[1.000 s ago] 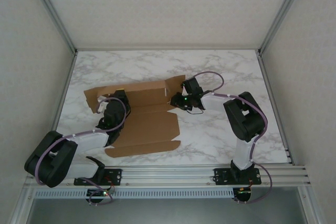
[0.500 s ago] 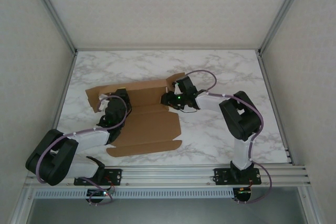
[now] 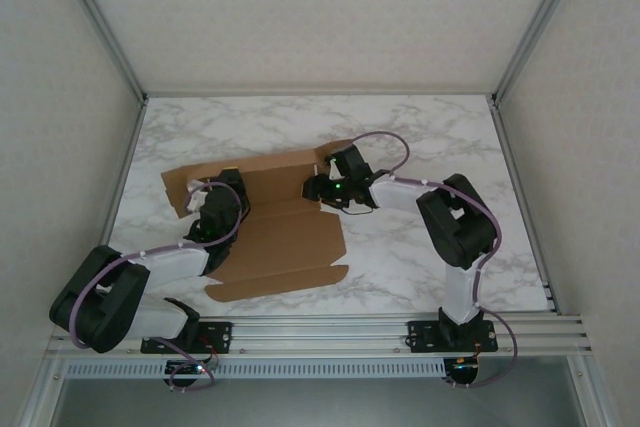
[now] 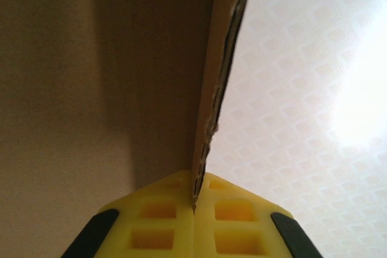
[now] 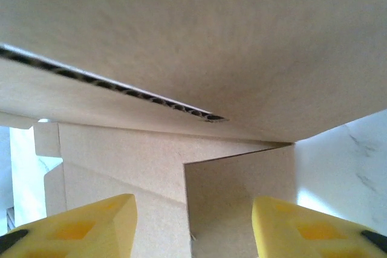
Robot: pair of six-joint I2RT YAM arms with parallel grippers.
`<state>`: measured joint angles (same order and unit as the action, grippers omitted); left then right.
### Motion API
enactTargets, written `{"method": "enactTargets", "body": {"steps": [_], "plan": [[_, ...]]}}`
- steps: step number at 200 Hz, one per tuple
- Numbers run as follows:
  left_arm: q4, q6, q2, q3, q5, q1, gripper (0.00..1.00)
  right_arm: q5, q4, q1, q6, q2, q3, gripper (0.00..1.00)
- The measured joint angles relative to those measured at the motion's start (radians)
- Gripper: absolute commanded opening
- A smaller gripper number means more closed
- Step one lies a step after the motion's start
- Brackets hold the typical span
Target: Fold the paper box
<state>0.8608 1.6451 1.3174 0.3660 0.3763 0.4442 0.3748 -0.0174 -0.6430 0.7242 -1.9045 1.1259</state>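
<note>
Paper box: we see the paper box (image 3: 285, 232) as a plain brown die-cut sheet, left of centre in the top view, lying on the marble table (image 3: 420, 137) with its far strip and right flap raised.
Left claw: the left gripper (image 4: 193, 200) is clamped on the edge of an upright panel, at the bottom centre of its wrist view.
Right claw: the right gripper (image 5: 193, 228) has its jaws apart, with a flap corner between them and nothing pinched.
Step in hand: we judge a side wall is being raised. We should hold the left pinch firm and push the flap along its score line, not across it.
Writing: we read none, and no brand or label shows.
</note>
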Motion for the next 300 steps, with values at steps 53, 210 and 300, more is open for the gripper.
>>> {"method": "enactTargets", "body": {"steps": [53, 210, 300], "plan": [[-0.022, -0.023, -0.012, 0.002, -0.031, 0.000, 0.00, -0.030, 0.077, 0.057, -0.078, 0.174, -0.091, 0.56], [-0.126, -0.131, -0.074, 0.025, -0.071, 0.026, 0.00, -0.275, 0.240, 0.151, -0.980, 0.530, -0.155, 0.70], [-0.139, -0.146, -0.073, 0.037, -0.095, 0.027, 0.00, 0.202, 0.402, 0.351, -1.221, 0.325, 0.033, 0.68]]}}
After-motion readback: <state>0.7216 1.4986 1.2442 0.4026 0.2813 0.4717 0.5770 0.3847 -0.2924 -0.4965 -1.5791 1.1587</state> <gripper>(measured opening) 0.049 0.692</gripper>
